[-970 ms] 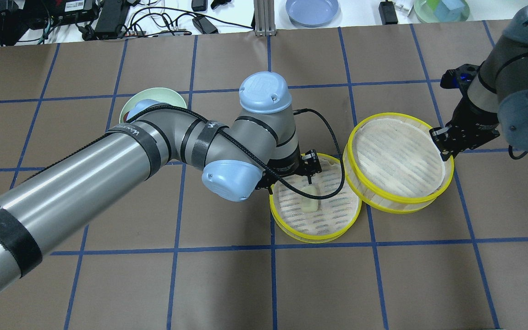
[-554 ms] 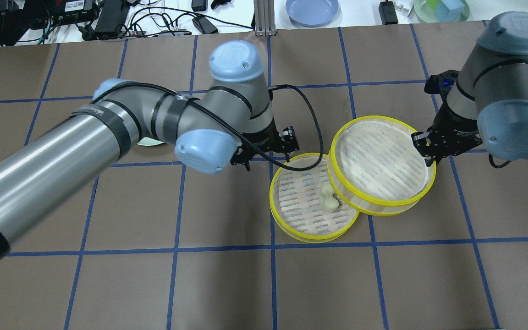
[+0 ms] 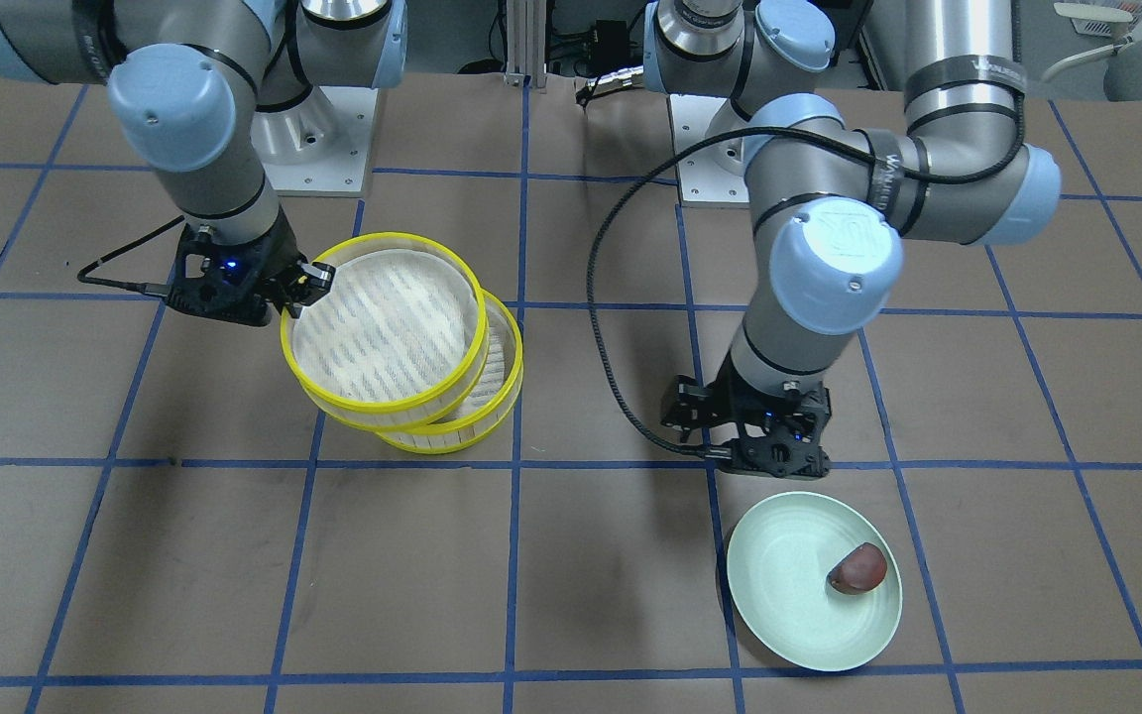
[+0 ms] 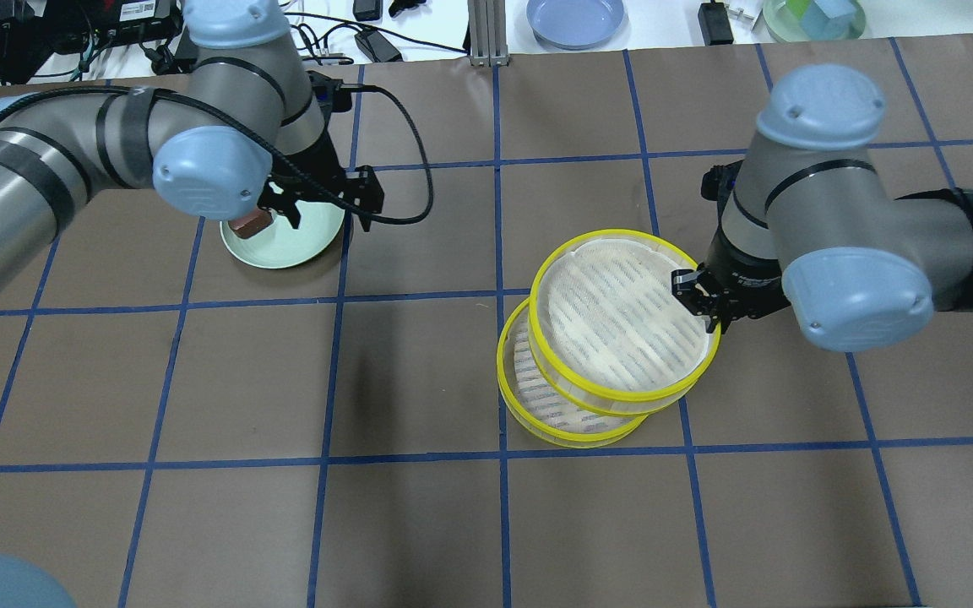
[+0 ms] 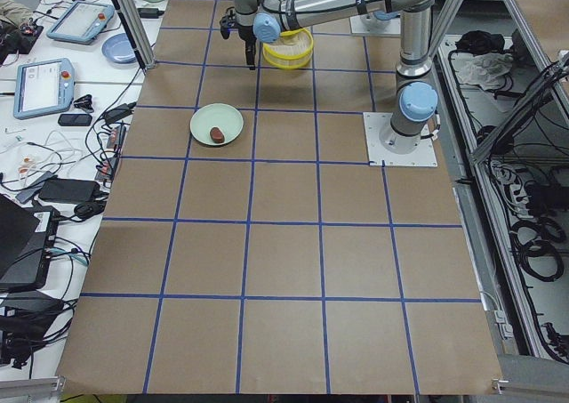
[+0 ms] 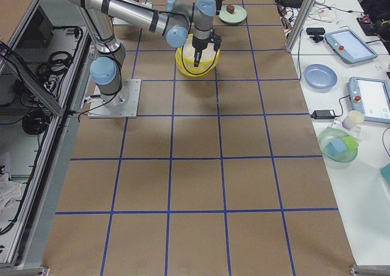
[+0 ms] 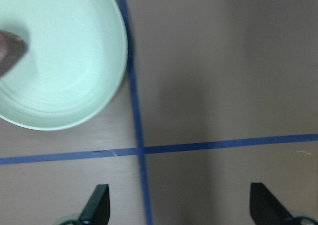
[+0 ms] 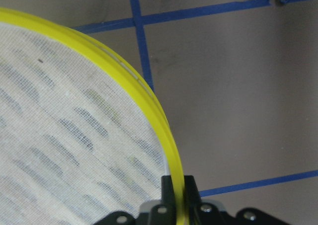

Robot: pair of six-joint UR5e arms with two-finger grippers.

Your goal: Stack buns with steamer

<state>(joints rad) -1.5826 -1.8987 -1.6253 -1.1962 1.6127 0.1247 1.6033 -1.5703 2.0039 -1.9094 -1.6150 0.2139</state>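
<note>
Pale green plate (image 3: pixel 779 585) on the brown, blue-gridded table (image 3: pixel 234 575); blue dish (image 4: pixel 575 19) just past its far edge.

Upper tier (image 4: pixel 622 321) moved over bun (hidden).

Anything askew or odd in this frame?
Yes: the upper steamer tier, gripped at its rim by the right gripper, sits off-centre over the lower tier, leaving a crescent of its floor uncovered. Whether it rests on it or hangs above, I cannot tell.

Silver-grey arms (image 4: pixel 5 207), pale blue joint caps (image 4: pixel 199 179), black cable (image 3: pixel 591 276), black straps (image 3: pixel 963 71).
</note>
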